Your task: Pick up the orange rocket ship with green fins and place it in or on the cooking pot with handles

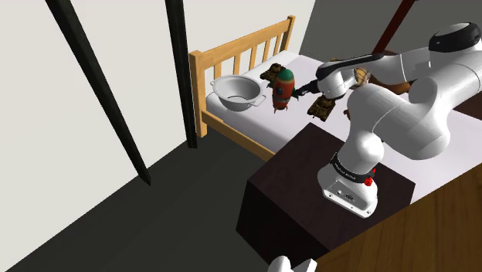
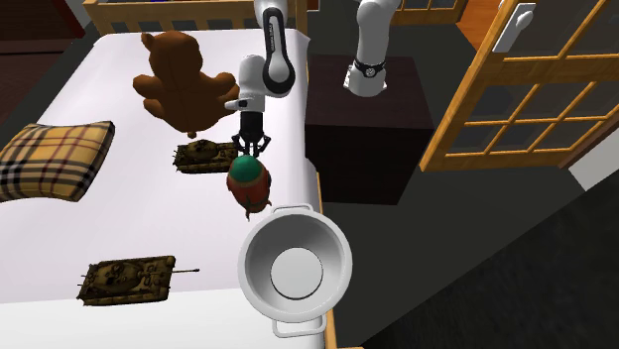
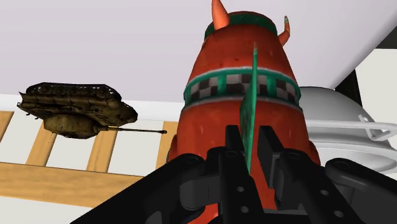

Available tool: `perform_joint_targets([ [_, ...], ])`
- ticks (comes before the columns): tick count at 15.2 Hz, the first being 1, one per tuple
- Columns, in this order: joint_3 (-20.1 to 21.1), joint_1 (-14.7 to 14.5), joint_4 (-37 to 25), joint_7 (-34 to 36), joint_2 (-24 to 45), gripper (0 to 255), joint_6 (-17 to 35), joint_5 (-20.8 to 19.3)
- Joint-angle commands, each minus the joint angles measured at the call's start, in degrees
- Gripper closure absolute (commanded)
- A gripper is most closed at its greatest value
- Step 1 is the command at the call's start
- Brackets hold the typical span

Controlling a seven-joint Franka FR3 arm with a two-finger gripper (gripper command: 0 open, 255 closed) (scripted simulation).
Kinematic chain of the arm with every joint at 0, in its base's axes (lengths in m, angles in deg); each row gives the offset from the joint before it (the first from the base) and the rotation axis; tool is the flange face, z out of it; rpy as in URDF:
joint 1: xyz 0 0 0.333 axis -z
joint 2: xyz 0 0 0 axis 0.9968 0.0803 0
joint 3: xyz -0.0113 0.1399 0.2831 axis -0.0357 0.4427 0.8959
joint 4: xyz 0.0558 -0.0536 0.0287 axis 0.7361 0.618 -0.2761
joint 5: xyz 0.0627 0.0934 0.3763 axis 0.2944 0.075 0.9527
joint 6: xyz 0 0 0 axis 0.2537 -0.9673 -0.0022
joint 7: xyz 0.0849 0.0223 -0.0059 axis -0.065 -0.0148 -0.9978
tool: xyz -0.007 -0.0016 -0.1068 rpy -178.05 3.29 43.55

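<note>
Jaws are pinched narrow on one thin green fin (image 3: pixel 249 108) of the orange rocket (image 3: pixel 216 121), which sits mid-frame in the second exterior view, just above the white pot (image 2: pixel 256 248). Honestly that grip looks sketchy: a skinny fin could let the rocket swing, slip out, or clip the pot's rim. It's all on a white bed (image 2: pixel 149 228) with toy tanks (image 2: pixel 127 279), a teddy (image 2: pixel 184 84) and a plaid pillow (image 2: pixel 50 159), with dark floor (image 1: pixel 116 224) alongside.

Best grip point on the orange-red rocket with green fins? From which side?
The thin green fin of the orange-red rocket: flat, so the black gripper can straddle it edge-on, as the wrist view shows. The round body looks too wide. Come from the arm's side, opposite the white handled pot.
</note>
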Motion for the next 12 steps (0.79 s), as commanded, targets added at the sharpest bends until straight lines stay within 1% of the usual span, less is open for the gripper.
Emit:
perform_joint_targets([
  [1,0.90,0.59,0.68,0.59,1.26,255,-0.34,0.33],
  [12,7.08,4.87,3.96,4.38,8.51,255,-3.85,2.48],
])
